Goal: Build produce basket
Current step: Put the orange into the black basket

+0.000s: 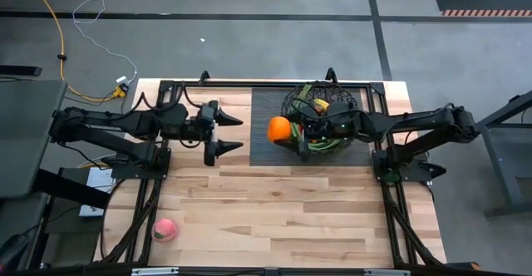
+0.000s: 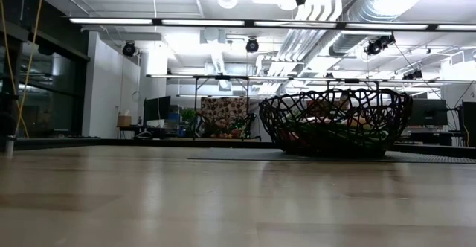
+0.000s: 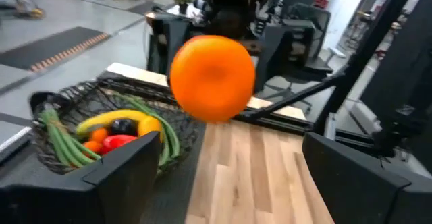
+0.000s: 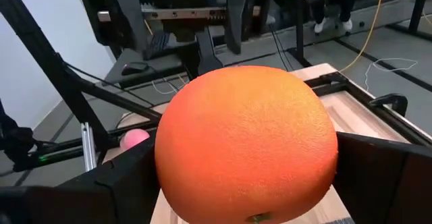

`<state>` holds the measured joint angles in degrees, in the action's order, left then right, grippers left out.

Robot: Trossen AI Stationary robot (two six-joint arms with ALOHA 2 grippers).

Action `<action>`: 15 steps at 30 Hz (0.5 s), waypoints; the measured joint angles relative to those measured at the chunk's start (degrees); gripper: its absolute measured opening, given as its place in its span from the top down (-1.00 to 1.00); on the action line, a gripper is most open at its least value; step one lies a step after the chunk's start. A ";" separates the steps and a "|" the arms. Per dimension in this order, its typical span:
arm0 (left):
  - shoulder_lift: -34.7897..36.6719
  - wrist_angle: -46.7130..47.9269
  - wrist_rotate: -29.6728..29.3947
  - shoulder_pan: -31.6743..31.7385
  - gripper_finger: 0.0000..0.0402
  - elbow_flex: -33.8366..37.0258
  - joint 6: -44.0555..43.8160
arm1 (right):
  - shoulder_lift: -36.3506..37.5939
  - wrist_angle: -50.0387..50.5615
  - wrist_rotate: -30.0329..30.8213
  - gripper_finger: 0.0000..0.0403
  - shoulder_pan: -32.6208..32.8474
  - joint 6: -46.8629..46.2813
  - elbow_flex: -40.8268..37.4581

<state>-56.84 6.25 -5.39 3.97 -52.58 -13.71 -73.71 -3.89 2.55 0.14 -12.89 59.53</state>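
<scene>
The right pincer (image 1: pixel 287 131) pinches an orange (image 1: pixel 278 129) just left of the basket (image 1: pixel 322 116), which sits on a dark mat (image 1: pixel 266 110) at the counter's far side. Released here, the orange would likely miss the rim and roll. The left pincer (image 1: pixel 231 134) waits spread nearby. A pink peach (image 1: pixel 165 229) lies near-left on the pale wood counter (image 1: pixel 283 209); beyond, an open workshop under ceiling ducts.
</scene>
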 joint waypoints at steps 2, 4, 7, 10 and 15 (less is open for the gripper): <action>0.00 -0.12 -0.89 0.00 -0.73 -0.02 0.73 | -0.04 0.16 -0.04 -0.63 0.00 0.00 0.00; 0.00 -0.11 -1.15 0.01 -0.73 -0.02 0.87 | -0.04 0.18 -0.10 -0.63 0.00 0.08 0.00; 0.00 -0.25 -1.24 0.02 -0.73 -0.02 0.89 | -0.04 0.34 -0.17 -0.63 0.00 0.07 0.00; 0.02 -0.48 -1.25 0.01 -0.73 -0.02 0.91 | -0.04 0.30 -0.20 -0.63 0.00 0.33 0.00; 0.02 -0.53 -1.27 0.02 -0.73 -0.02 0.91 | -0.04 0.30 -0.20 -0.63 -0.04 0.45 0.00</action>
<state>-56.82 5.72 -6.66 3.99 -52.60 -12.80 -73.76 -3.60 2.35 0.10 -12.44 59.53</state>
